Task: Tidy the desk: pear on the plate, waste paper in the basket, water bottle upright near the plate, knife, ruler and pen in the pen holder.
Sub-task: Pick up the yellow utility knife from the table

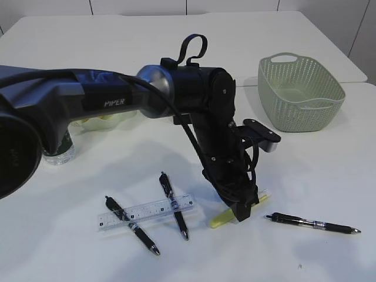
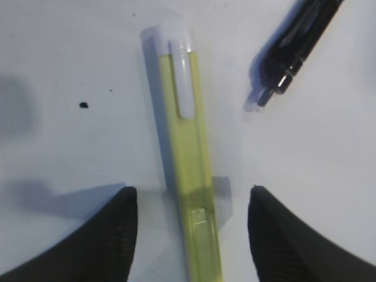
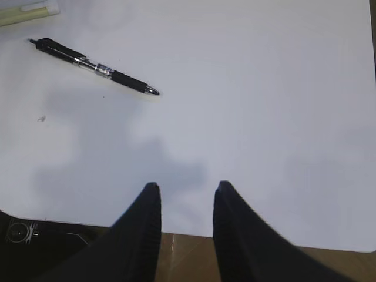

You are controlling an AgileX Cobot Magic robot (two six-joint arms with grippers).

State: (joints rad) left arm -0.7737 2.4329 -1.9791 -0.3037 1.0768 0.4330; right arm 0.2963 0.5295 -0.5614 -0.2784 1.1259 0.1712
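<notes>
The yellow-green knife (image 1: 222, 218) (image 2: 185, 153) lies flat on the desk (image 1: 305, 170). My left gripper (image 1: 241, 214) (image 2: 191, 188) is low over it, open, one finger on each side and neither touching it. Two black pens (image 1: 132, 225) (image 1: 174, 205) lie crossed by the clear ruler (image 1: 147, 212); a third pen (image 1: 311, 224) (image 3: 94, 66) lies right of the knife. My right gripper (image 3: 187, 185) is open and empty over the desk's near edge. The water bottle (image 1: 59, 154) and a strip of the plate (image 1: 108, 121) show behind the left arm. Pear, waste paper and pen holder are out of view.
The grey-green basket (image 1: 299, 91) stands at the back right with nothing seen inside it. The left arm's dark body (image 1: 117, 97) stretches across the left half of the exterior view and hides what lies behind it.
</notes>
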